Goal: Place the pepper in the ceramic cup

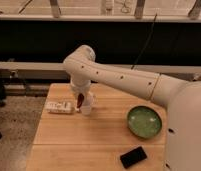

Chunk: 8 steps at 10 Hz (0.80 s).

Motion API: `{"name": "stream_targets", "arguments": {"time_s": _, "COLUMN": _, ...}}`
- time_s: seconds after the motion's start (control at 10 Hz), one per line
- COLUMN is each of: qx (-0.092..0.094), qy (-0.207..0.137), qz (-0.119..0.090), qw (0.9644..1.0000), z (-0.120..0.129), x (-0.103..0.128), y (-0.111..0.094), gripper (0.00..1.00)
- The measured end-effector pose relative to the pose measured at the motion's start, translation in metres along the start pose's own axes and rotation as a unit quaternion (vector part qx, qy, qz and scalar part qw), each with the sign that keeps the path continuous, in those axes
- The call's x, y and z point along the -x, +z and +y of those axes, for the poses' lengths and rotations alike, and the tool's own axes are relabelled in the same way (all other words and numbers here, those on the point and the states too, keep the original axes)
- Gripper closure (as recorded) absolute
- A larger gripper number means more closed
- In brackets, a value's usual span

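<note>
txt/labels: none legible | claw gripping pepper, at white cup

The gripper, fingers pinching the pepper, hangs at the ceramic cup.

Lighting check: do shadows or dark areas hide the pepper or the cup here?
Camera view: warm, even light on the table; the background behind is dark. The gripper, shut on the pepper, hangs at the top of the cup, both lit with no heavy shadow; the gripper hides part of the cup.
</note>
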Motion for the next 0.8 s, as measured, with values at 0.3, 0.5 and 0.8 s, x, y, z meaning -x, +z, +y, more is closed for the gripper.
{"name": "stream_targets", "arguments": {"time_s": 0.3, "qx": 0.014, "qy": 0.002, "qz": 0.001, "qw": 0.9999, "z": 0.005, "x": -0.013, "y": 0.008, "gripper": 1.0}}
{"name": "stream_targets", "arguments": {"time_s": 0.5, "qx": 0.019, "qy": 0.011, "qz": -0.001, "qw": 0.9998, "z": 0.015, "x": -0.018, "y": 0.017, "gripper": 1.0}}
{"name": "stream_targets", "arguments": {"time_s": 0.8, "qx": 0.022, "qy": 0.021, "qz": -0.003, "qw": 0.9995, "z": 0.032, "x": -0.024, "y": 0.025, "gripper": 1.0}}
